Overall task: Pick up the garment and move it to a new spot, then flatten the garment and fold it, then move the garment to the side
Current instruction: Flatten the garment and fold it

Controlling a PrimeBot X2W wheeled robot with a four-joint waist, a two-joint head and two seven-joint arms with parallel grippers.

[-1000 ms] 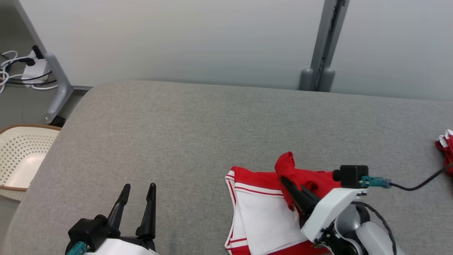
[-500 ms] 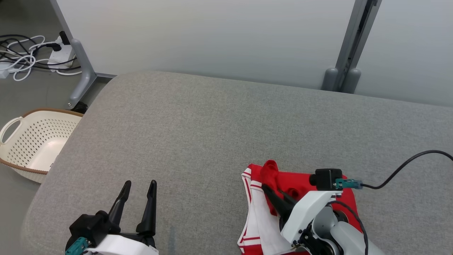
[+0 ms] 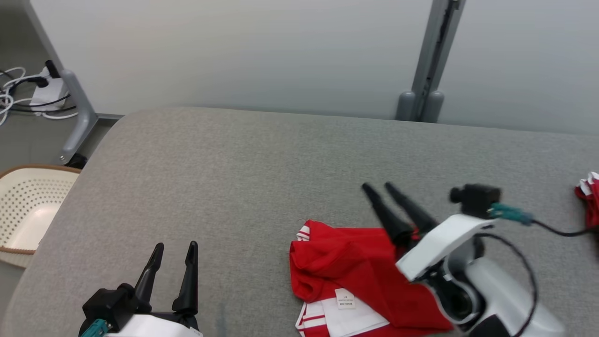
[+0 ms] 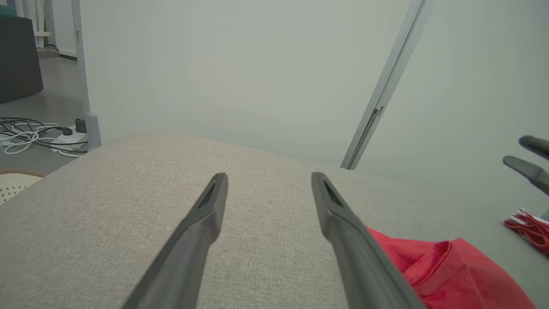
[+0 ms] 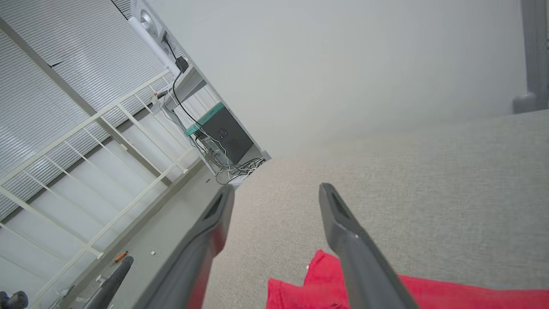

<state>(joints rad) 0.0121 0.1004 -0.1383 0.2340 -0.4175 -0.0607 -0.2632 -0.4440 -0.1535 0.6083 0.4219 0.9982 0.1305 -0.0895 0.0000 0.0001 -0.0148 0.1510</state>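
My right gripper [image 3: 376,186] has let go of the red fold it pinched a moment ago and now hangs well above the table with its fingers spread and nothing between them. The cloth has flopped over, so red covers most of the white panel. My left gripper [image 3: 175,244] also stands wide apart and empty, near the table's front left and well apart from the garment. The garment lies near the front edge of the grey table [image 3: 243,178], right of the middle. Bare surface runs ahead of it to the rounded far edge and leftward to the rounded corner. Beyond that corner a cream basket [image 3: 23,210] sits on the floor. A small white label [image 3: 345,298] shows on the red cloth, its print too small to read. My right forearm hides the garment's right side, and the head view's bottom edge cuts off its near hem. Another red and white cloth [image 3: 588,196] lies half cut off at the right edge.
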